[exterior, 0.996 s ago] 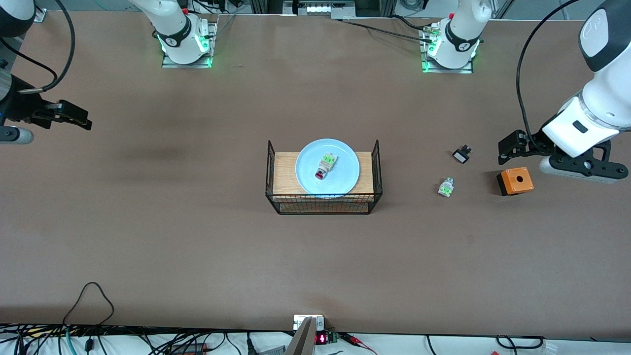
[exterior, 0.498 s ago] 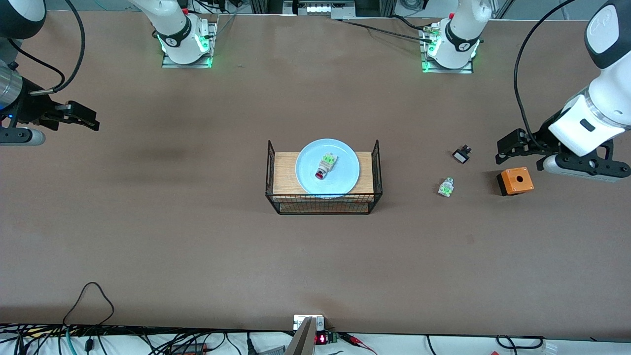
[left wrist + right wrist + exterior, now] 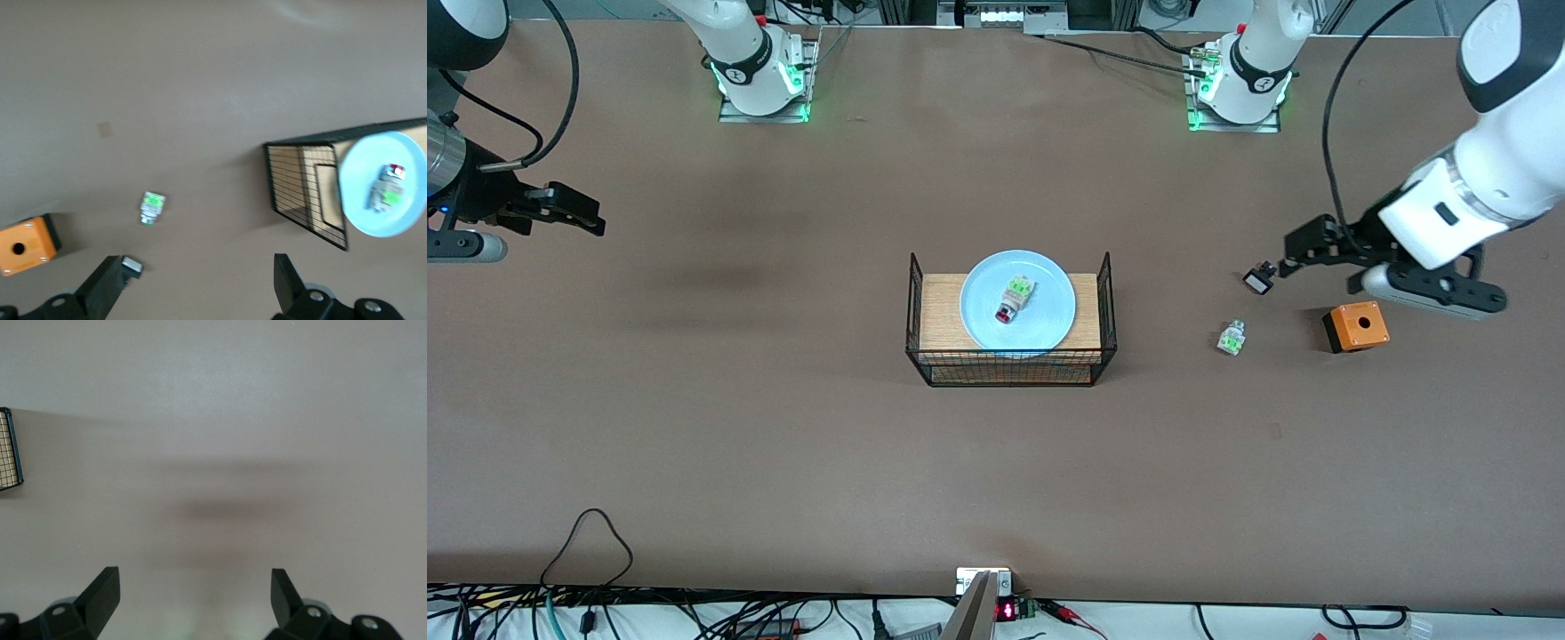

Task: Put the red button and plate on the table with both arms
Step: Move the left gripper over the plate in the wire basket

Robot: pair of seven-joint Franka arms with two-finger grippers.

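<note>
Nothing has been placed yet: the red button (image 3: 1007, 313) lies on the pale-blue plate (image 3: 1049, 286), which sits on the wooden board in the black wire rack (image 3: 1106, 307) mid-table (image 3: 783, 427). The left hand (image 3: 1294, 255), fingers apart and empty, hangs over the table near a small black part (image 3: 1259, 281). The right hand (image 3: 574, 213), also spread and empty, waits at its own end, so both pickups remain.

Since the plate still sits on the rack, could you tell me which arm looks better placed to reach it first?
Probably the left. The left gripper, open, hangs over the table nearer the rack holding the plate and red button. The right gripper, also open, waits at the table's edge.
</note>
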